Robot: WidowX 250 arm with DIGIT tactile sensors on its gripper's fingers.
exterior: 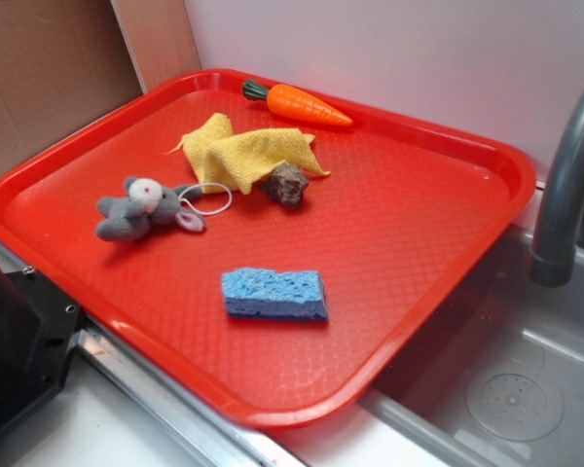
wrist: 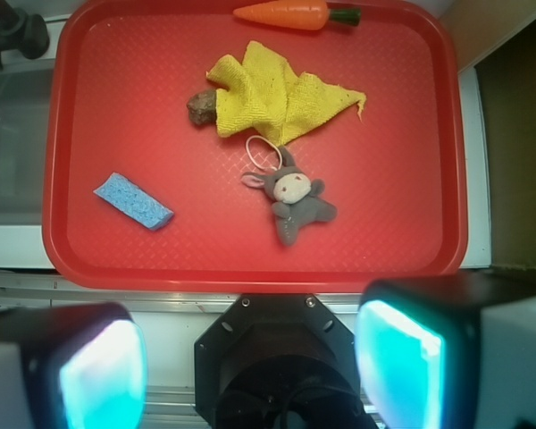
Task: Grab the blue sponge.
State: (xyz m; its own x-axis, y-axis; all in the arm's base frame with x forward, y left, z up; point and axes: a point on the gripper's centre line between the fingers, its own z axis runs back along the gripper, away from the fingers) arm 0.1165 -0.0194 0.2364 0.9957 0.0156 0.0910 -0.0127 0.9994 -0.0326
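The blue sponge (exterior: pixel 274 294) (wrist: pixel 133 201) is laid flat on the red tray (exterior: pixel 423 253) (wrist: pixel 411 170), alone by the sink-side edge, its long side slanted in the wrist view. The gripper (wrist: pixel 250 371) is held wide open, nothing gripped.

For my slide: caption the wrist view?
Open gripper high above red tray; blue sponge lies left, untouched.

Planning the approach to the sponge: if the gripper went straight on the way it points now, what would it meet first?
Probably bare tray, near the mouse; depth is unclear. The gripper is open and the sponge lies off to one side.
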